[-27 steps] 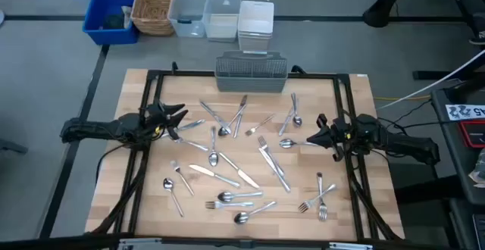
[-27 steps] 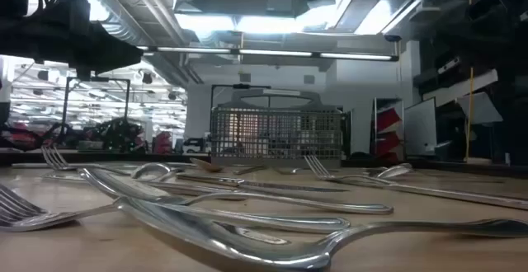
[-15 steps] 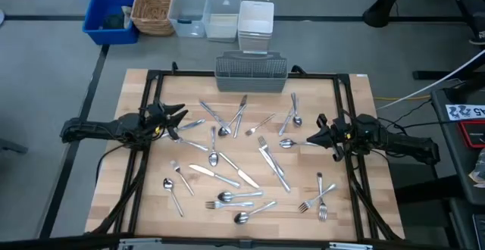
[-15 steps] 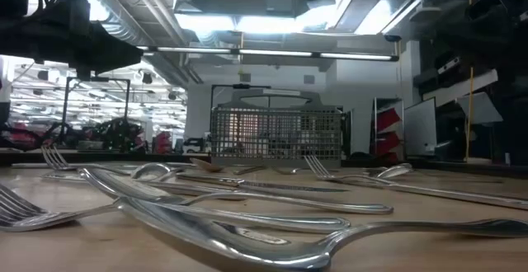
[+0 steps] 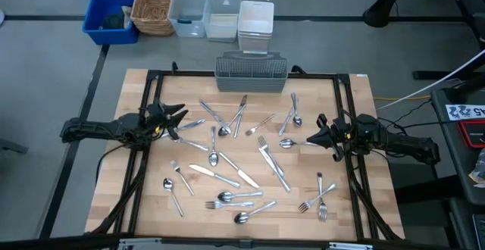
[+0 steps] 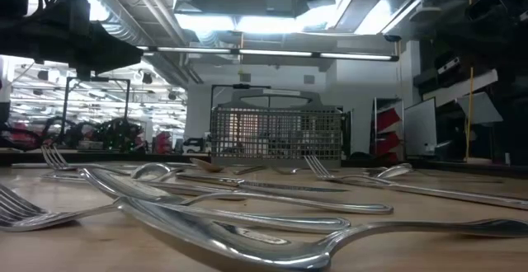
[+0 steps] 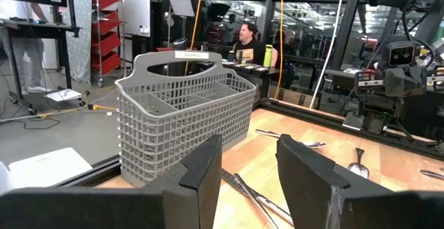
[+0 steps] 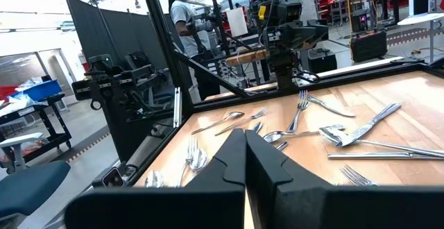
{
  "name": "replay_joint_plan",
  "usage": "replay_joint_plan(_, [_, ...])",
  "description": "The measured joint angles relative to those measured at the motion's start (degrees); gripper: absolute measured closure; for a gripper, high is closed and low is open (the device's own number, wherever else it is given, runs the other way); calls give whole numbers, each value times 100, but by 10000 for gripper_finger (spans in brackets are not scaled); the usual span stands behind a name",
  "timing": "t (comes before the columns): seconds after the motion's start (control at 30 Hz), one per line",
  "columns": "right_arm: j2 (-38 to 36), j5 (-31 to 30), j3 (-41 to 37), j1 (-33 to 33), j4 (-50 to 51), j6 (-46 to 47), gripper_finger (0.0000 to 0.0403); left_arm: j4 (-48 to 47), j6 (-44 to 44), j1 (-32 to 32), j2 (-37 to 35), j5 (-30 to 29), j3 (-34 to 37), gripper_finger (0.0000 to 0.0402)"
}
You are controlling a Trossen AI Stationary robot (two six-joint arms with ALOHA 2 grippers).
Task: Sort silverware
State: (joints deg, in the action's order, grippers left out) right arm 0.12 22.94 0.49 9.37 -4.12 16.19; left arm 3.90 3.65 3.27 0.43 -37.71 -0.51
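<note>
Both grippers idle at table edges, silverware loose between them.

Left gripper (image 5: pixel 180 114) is held high at the table's left side, fingers (image 7: pixel 205 170) apart w/ nothing between; it points toward the middle. Nearest pieces of the silverware (image 5: pixel 235 159) lie well below its tips, incl. a spoon (image 5: pixel 193 124) right in front. Right gripper (image 5: pixel 310 139) at the right side, fingers pressed together, empty; another spoon (image 5: pixel 287 143) lies well below its tip, not touching as far as the high view shows. Rest of the forks, spoons, knives are scattered flat across the wooden table (image 5: pixel 136 204), mostly centre and near edge. Grey mesh basket (image 5: pixel 251 73) stands upright at the far edge, well apart from both grippers. Bins (image 5: pixel 182 11) sit beyond the table.
</note>
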Motion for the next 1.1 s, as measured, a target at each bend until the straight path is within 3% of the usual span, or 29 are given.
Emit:
replay_joint_plan(0.47, [0, -4, -2, 2, -6, -2, 402, 0, -1, 0, 0, 1, 0, 275])
replay_joint_plan(0.73, [1, -1723, -1, 2, -333, 43, 402, 0, -1, 0, -1, 0, -1, 275])
replay_joint_plan(1.0, [2, -1805, -2, 2, -739, 1160, 402, 0, -1, 2, 0, 0, 0, 275])
replay_joint_plan(1.1, [2, -2141, -2, -3, -1220, 1694, 402, 0, -1, -1, -2, 2, -1, 275])
